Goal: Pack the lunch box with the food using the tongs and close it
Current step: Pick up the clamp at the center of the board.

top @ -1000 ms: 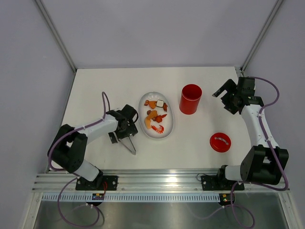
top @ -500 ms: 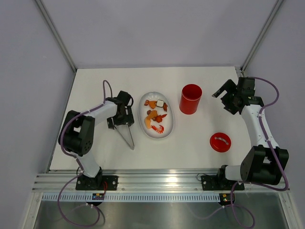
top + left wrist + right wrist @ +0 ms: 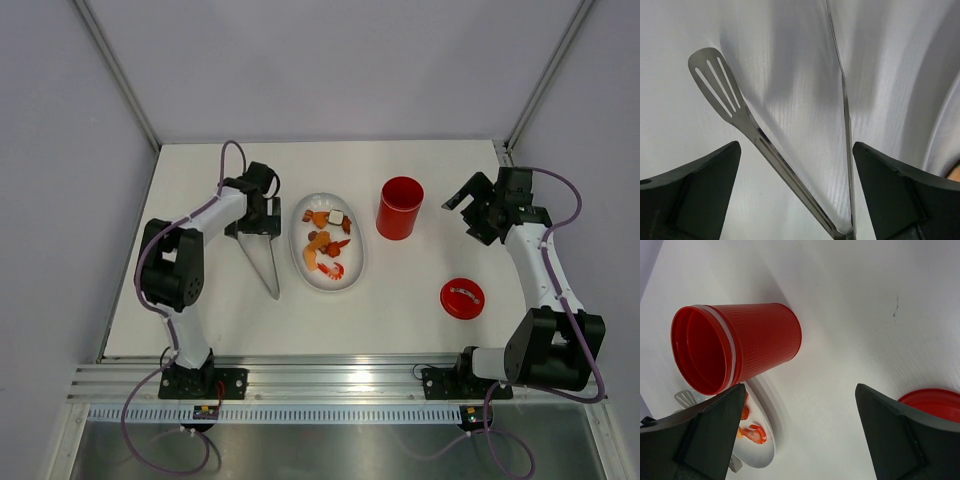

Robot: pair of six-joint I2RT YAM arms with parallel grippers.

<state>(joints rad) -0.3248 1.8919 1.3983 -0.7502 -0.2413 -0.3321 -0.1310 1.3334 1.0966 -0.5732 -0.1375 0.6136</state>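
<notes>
The tongs [image 3: 262,264] lie flat on the table [image 3: 400,325], left of centre in the top view. Their two arms spread toward the top of the frame and join in a point toward the bottom. In the left wrist view one arm ends in a slotted paddle tip [image 3: 715,80] at the upper left. The other arm shows only as a thin edge running up the middle of the frame.

They look like thin polished steel. That would make them light, stiff along the arms, springy at the joint and slick to pinch. They would probably best be taken across both arms about mid-length, where a squeeze closes the tips and the steel is less likely to twist out.

The left gripper [image 3: 256,222] sits over the spread ends with its jaws wide apart. Both arms of the tongs pass between its fingers [image 3: 695,190], and nothing is clamped. Whether the fingers touch the table cannot be told.

Just right of the tongs is the white oval plate [image 3: 358,272], with the food [image 3: 325,245] in a loose cluster on it. Right of the plate the lunch box [image 3: 400,207] stands upright and open. Its lid [image 3: 462,298] lies well apart from it at the lower right.

The right gripper [image 3: 468,210] is at the right of the lunch box, clear of it, with its jaws spread and nothing in them.
</notes>
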